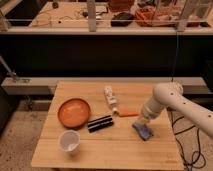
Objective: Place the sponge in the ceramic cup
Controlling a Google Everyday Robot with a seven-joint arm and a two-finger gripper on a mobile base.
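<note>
1. Sponge lies on the counter, right side, well apart from the ceramic cup.
2. End effector is above the sponge; I cannot tell whether it is spread or pinching.
3. Cup stands mouth up at front-left and looks empty, so it can receive the sponge. Orange bowl nearby also looks empty.

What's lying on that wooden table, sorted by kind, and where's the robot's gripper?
orange bowl: 1
ceramic cup: 1
sponge: 1
black bar: 1
white tube: 1
orange stick: 1
Total: 6
The gripper is just above the sponge, at the table right side.
</note>
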